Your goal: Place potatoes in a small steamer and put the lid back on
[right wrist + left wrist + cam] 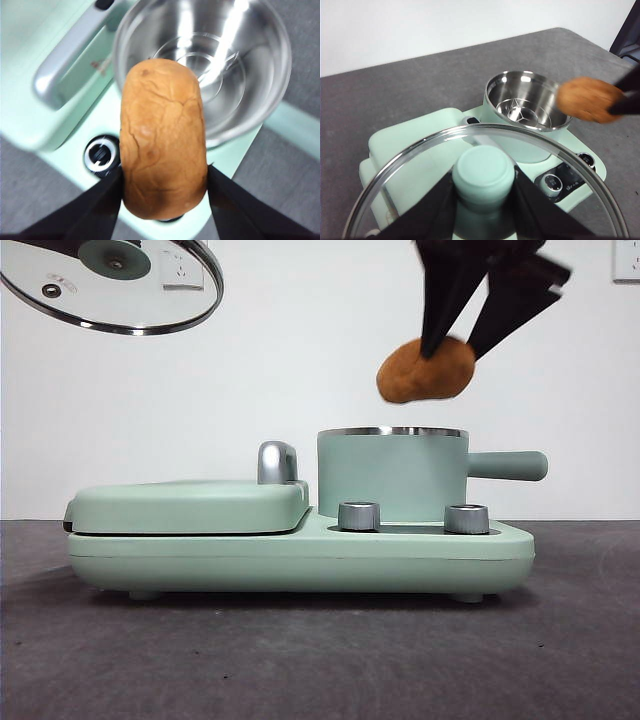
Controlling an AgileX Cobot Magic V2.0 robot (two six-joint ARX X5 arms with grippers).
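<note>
My right gripper (pixel 452 342) is shut on the orange-brown, cracked potato (pixel 426 370) and holds it in the air just above the rim of the small steamer (pixel 392 472), toward its near side. The right wrist view shows the potato (pixel 164 137) between my jaws, with the steamer's bare steel bowl (pixel 235 65) open beyond it. My left gripper (pixel 483 192) is shut on the mint-green knob (pixel 483 172) of the glass lid (pixel 110 285), held high at the upper left, tilted. The left wrist view also shows the open steamer (pixel 527 102) and the potato (pixel 587 98).
The steamer stands on a mint-green appliance base (pixel 300 560) with two steel dials (pixel 359 516) in front. A flat griddle cover (pixel 190 505) with a chrome handle (pixel 276 462) lies left of the pot. The steamer's side handle (pixel 508 465) points right. Dark grey tabletop (pixel 320 660) surrounds it.
</note>
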